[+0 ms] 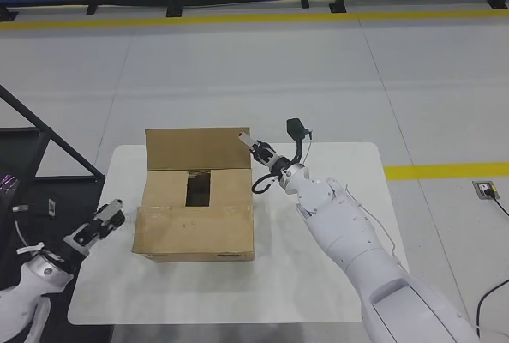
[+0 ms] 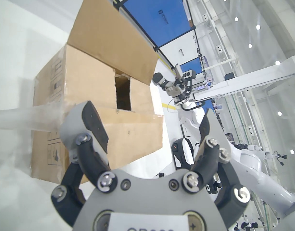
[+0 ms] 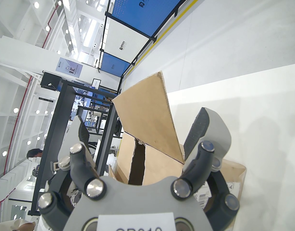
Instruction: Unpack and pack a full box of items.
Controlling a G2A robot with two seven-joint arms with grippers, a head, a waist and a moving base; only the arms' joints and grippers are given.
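A brown cardboard box [image 1: 194, 225] stands in the middle of the white table [image 1: 323, 274]. Its far flap [image 1: 199, 147] is raised upright. The two inner flaps lie down, with a dark gap [image 1: 199, 189] between them. My right gripper [image 1: 251, 144] is at the raised flap's top corner. In the right wrist view the right gripper [image 3: 140, 131] is open, with the flap [image 3: 147, 121] standing between its fingers [image 3: 201, 127]. My left gripper [image 1: 110, 214] hovers just beside the box's near side wall. The left gripper [image 2: 149, 126] is open and holds nothing, with the box [image 2: 89, 78] ahead of it.
A black metal frame [image 1: 32, 120] stands off the table's edge on the left gripper's side. A yellow floor line [image 1: 443, 170] and a floor socket [image 1: 484, 189] lie beyond the opposite edge. Bare table surface [image 1: 323, 197] stretches beside and in front of the box.
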